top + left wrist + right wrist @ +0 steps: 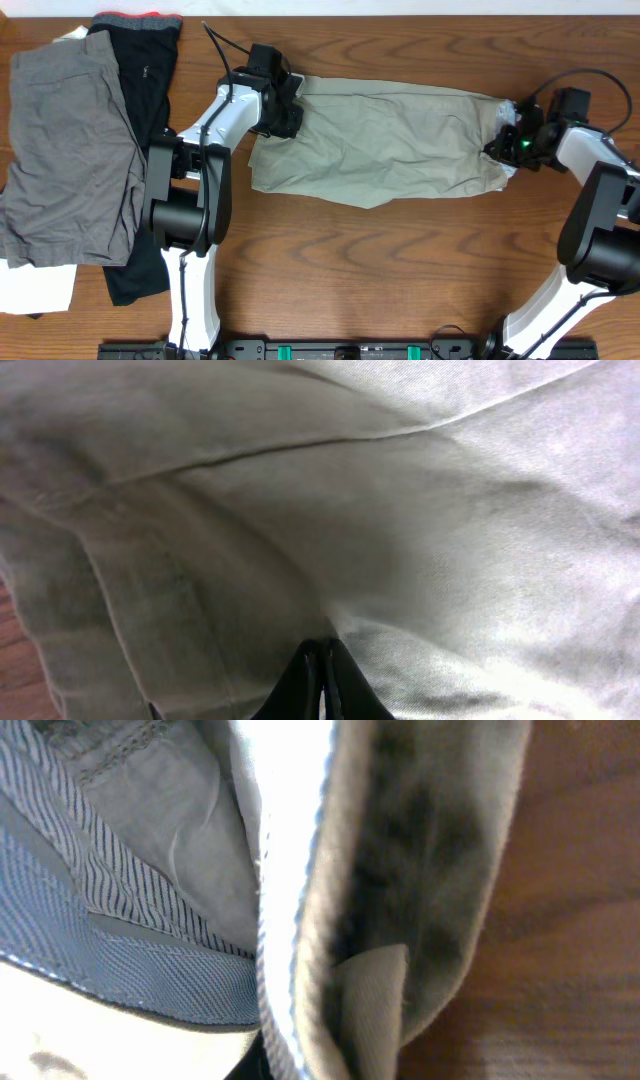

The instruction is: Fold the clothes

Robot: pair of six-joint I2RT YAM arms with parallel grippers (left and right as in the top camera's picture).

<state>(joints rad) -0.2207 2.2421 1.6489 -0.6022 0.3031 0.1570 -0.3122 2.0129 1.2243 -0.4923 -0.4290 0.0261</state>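
**Khaki shorts pinched at the right end**

Brown wooden table (400,290) carries the light khaki-beige cotton shorts (390,145), spread across its middle between the two arms; soft, light, limp cloth, likely to sag and drag unless lifted from both ends together; left gripper (287,108) is shut and empty just over the left end; right gripper (503,146) is closed on the waist end, where the blue-striped lining (70,860) shows, probably a firm hold.
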